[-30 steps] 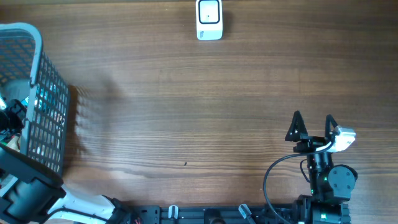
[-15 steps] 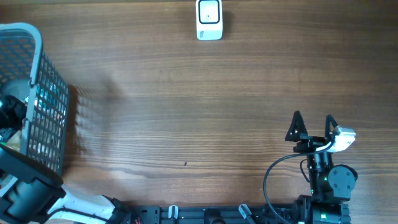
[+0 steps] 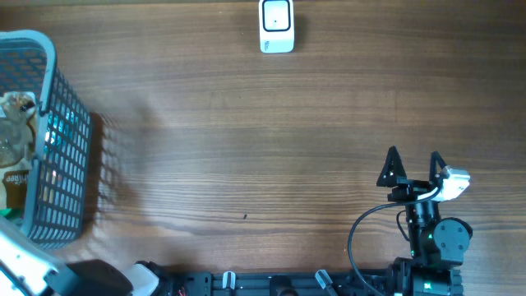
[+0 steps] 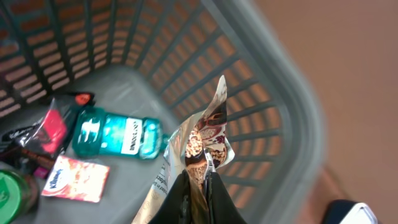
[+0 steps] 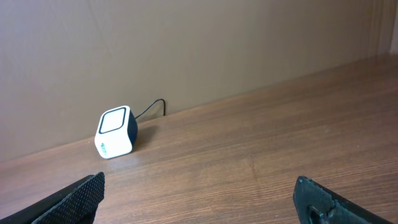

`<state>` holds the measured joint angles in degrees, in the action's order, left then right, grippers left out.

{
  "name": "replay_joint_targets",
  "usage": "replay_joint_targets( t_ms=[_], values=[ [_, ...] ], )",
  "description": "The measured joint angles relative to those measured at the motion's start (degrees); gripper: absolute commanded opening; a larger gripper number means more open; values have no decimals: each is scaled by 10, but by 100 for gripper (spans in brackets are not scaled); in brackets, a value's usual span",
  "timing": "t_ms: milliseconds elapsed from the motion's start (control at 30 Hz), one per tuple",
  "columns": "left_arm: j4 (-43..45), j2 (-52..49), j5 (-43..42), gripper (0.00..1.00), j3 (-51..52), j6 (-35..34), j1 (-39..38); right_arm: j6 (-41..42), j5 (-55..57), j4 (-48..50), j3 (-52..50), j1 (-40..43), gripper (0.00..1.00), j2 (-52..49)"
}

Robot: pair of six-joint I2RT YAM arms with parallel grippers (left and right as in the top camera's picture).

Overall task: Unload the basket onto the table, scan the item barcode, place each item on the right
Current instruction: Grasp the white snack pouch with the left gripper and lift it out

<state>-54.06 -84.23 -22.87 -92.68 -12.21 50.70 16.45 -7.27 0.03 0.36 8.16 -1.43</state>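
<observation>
Left gripper (image 4: pixel 198 182) pinching a foil snack pouch (image 4: pixel 204 130) over the basket (image 4: pixel 273 93); right gripper (image 3: pixel 413 163) spread wide, well apart from it.

Overhead: the basket sits at the left edge of the table (image 3: pixel 246 148) with the pouch inside its rim. The barcode scanner (image 3: pixel 277 26) stands well right of the basket at the far edge, and the right gripper is farther right again, near the front edge. Left wrist: the fingers are pressed together on the pouch's lower edge, above the basket floor, where a teal bottle (image 4: pixel 115 134), a pink tissue pack (image 4: pixel 76 179), a red-and-black packet (image 4: pixel 50 127) and a green lid (image 4: pixel 9 193) lie; overhead hardly shows these. Right wrist: only here the scanner's cable (image 5: pixel 152 107) shows, with the scanner beyond the spread fingertips.
</observation>
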Motion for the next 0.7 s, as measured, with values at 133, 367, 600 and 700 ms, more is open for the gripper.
replay_joint_targets(
  t_ms=[133, 367, 600, 700],
  values=[
    [3, 75, -38, 4, -31, -17, 0, 0, 0, 0, 0, 0, 100, 0],
    [50, 244, -108, 4, -55, -54, 0, 0, 0, 0, 0, 0, 100, 0],
    [12, 249, -264, 4, -59, -69, -2, 0, 0, 0, 0, 0, 100, 0],
    [-13, 231, -275, 4, -59, -19, -44, 0, 0, 0, 0, 0, 100, 0]
  ],
)
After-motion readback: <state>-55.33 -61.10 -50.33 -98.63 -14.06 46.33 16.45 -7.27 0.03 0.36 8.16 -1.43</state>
